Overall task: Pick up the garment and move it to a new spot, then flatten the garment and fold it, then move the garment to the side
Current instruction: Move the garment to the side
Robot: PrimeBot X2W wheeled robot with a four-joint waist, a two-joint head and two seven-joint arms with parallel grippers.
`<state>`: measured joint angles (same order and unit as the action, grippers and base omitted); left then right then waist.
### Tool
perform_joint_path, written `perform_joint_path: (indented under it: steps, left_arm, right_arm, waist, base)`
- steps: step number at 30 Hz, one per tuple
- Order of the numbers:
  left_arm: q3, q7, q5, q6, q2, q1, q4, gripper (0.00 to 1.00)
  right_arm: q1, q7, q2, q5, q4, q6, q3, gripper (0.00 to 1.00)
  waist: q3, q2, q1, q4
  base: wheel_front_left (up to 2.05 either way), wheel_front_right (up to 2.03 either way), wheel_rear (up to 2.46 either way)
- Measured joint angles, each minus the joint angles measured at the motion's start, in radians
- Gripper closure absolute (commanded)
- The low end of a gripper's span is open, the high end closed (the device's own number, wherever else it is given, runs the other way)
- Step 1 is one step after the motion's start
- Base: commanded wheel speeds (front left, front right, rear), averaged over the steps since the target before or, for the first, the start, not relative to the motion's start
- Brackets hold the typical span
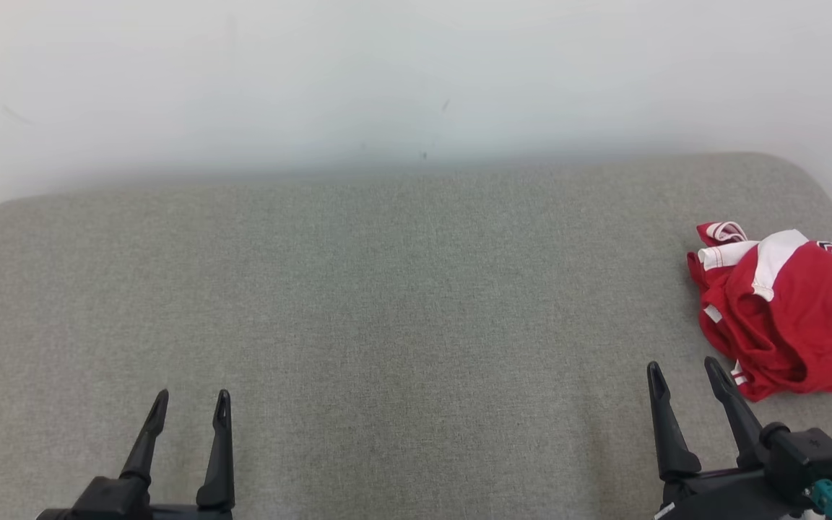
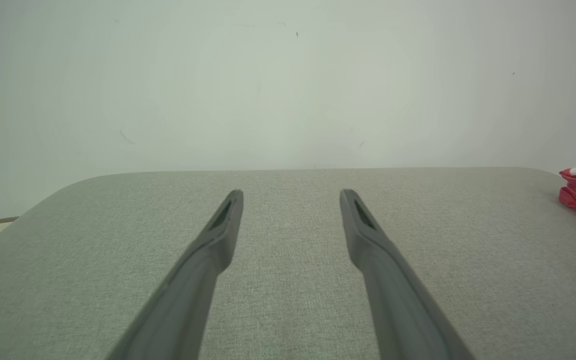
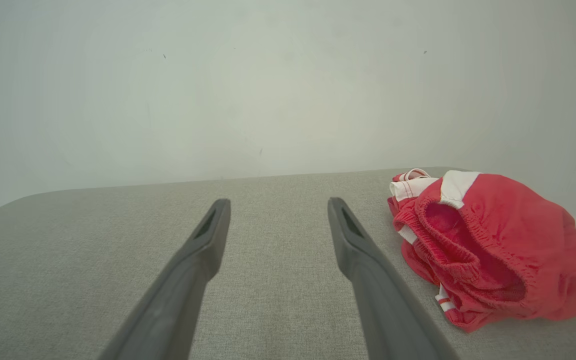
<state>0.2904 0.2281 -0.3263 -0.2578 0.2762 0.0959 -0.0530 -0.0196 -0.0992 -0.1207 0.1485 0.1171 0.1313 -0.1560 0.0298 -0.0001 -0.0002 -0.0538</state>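
Garment (image 1: 791,318): red cloth with white trim and a gathered elastic edge, crumpled in a loose heap. It lies on the right end of the grey cloth-covered bench (image 1: 387,289), close to the rounded far right corner, one white-banded fold turned up at the side nearer the wall.

Right hand (image 1: 683,368): stands just beside the heap, on its left and a little nearer the robot. Its two dark fingers are spread apart and point toward the wall, with bare bench cloth between them. In the right wrist view a narrow strip of bench separates the nearer finger from the red cloth, so the two do not touch. A teal plug (image 1: 831,498) sits on the wrist behind it.

Left hand (image 1: 192,396): at the opposite side of the bench, well apart from the garment, fingers likewise spread and gripping nothing.

Wall (image 1: 387,72): pale, with a few small dark marks, directly behind the bench.
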Motion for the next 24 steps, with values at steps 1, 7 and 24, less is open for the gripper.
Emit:
perform_joint_path:
  steps: [1, 7, 24]
  left_arm:
    - [0.001, 0.0, -0.001, 0.001, 0.001, -0.002, 0.002, 0.0]
    - [0.005, -0.008, -0.005, -0.008, 0.001, -0.021, 0.008, 0.0]
    - [0.002, -0.007, -0.014, -0.021, 0.003, -0.028, 0.016, 0.0]
  right_arm:
    - [-0.008, 0.003, 0.001, -0.001, 0.004, 0.0, 0.003, 0.0]
    - [-0.037, 0.02, 0.013, -0.008, 0.023, 0.0, 0.008, 0.0]
    - [-0.044, 0.029, 0.022, -0.009, 0.039, 0.0, 0.007, 0.0]
  waist:
    - [-0.006, 0.0, 0.0, 0.001]
    - [-0.032, 0.0, 0.0, 0.008]
    - [-0.035, 0.0001, 0.0002, 0.016]
  base:
    - [0.0, 0.0, 0.0]
    - [0.0, 0.0, 0.0]
    - [0.0, 0.0, 0.0]
